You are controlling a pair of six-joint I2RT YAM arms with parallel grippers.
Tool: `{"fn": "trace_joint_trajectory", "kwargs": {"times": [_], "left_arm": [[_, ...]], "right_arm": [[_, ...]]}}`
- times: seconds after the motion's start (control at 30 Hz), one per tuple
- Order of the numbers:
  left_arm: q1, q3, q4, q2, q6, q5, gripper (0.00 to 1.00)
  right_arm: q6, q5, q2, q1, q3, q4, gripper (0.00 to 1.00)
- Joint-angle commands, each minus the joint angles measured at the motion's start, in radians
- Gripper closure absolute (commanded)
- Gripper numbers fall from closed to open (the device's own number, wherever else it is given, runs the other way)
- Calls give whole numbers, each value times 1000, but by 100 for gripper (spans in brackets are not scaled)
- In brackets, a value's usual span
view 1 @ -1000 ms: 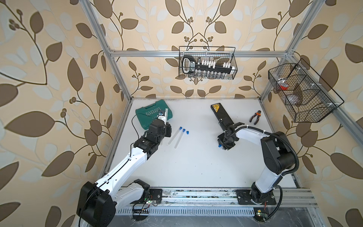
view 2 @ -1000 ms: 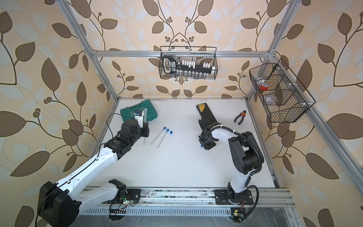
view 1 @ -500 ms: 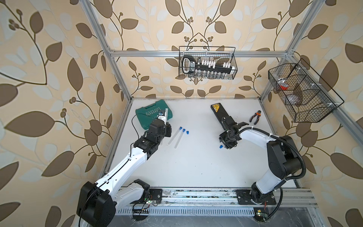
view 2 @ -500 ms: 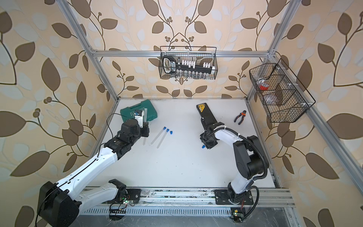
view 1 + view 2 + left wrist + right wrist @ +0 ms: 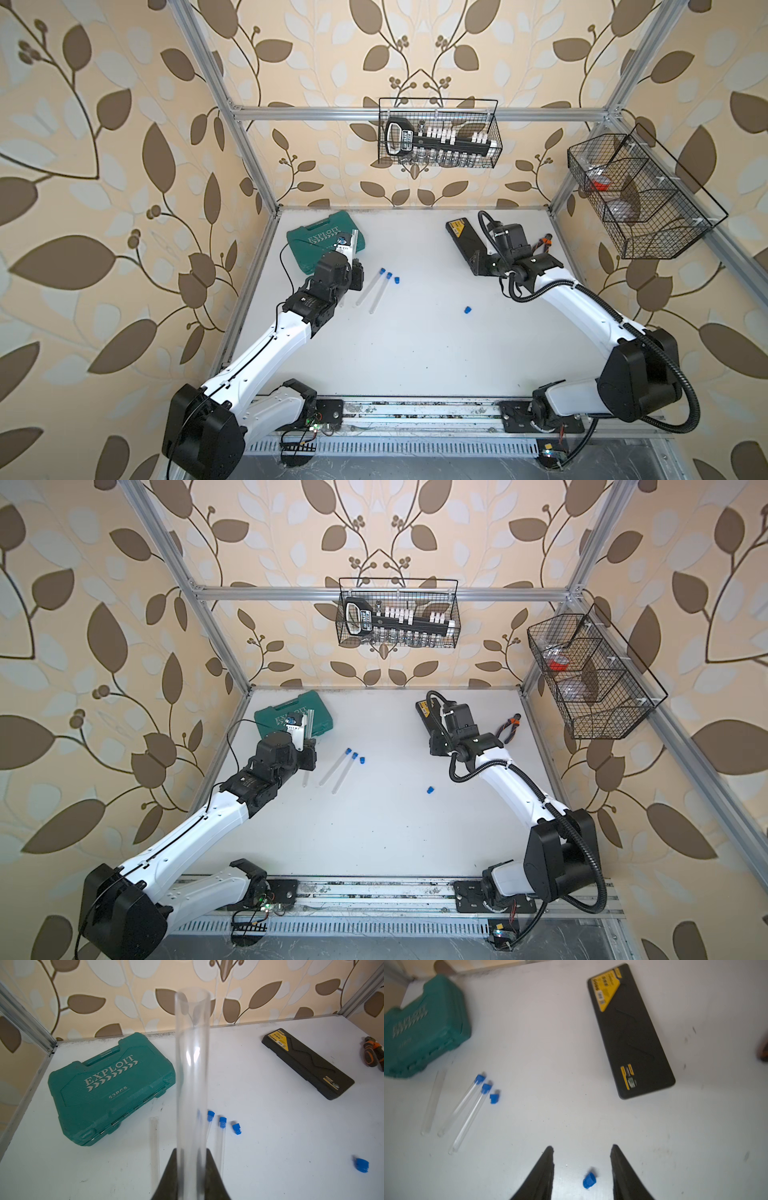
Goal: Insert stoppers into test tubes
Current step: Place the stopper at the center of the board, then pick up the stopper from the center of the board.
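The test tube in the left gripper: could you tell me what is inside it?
The test tube looks empty, its top unstoppered. Its lower end is hidden inside the left gripper.

The right hand [image 5: 581,1147] is no longer down at the loose stopper [image 5: 467,309]. It is now raised and drawn back toward the black case [image 5: 461,237], fingers apart and empty. The stopper, a second ago right at the fingertips, now lies uncovered on the tabletop [image 5: 415,353]. The right arm's elbow is farther out toward the right front corner.
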Motion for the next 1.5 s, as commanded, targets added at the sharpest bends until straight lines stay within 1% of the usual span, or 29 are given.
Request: {"fn": "trace_joint_trajectory", "kwargs": {"times": [0.0, 0.03, 0.07, 0.1, 0.17, 0.2, 0.27, 0.33, 0.4, 0.47, 0.63, 0.83, 1.1, 1.33, 1.47], "left_arm": [[2, -11, 50, -11, 50, 106, 100], [2, -11, 50, -6, 60, 129, 100], [1, -7, 46, -1, 64, 153, 100], [0, -4, 43, 2, 68, 171, 100], [0, -3, 43, 4, 75, 192, 100], [0, -3, 43, 4, 78, 196, 100], [-1, -5, 45, 2, 81, 191, 100], [-2, -8, 46, 1, 82, 188, 100], [-1, -7, 46, 1, 83, 192, 100], [-1, -7, 47, -3, 83, 196, 100], [-2, -19, 58, -21, 80, 184, 100], [-2, -24, 66, -28, 80, 183, 100], [-2, -31, 78, -47, 69, 165, 100], [-2, -42, 89, -65, 72, 142, 100], [-2, -43, 92, -65, 72, 146, 100]], "right_arm": [[-583, -196, 10, -8, -6, -1, 56], [-692, -251, 8, -8, -27, -21, 54], [-831, -286, 5, -8, -47, -56, 50], [-930, -280, 6, -8, -69, -68, 46], [-1093, -259, 21, 7, -78, -141, 45], [-1137, -224, 29, 14, -75, -167, 45], [-1200, -202, 29, 15, -80, -197, 46], [-1284, -174, 36, 29, -91, -244, 43], [-1329, -90, 68, 62, -112, -267, 42], [-1333, -48, 103, 84, -118, -260, 43], [-1326, -31, 176, 98, -75, -255, 45], [-1346, -21, 229, 98, -83, -249, 49], [-1346, -2, 269, 104, -97, -202, 58], [-1335, -1, 304, 104, -85, -201, 60], [-1329, 0, 319, 104, -87, -191, 63]]}}
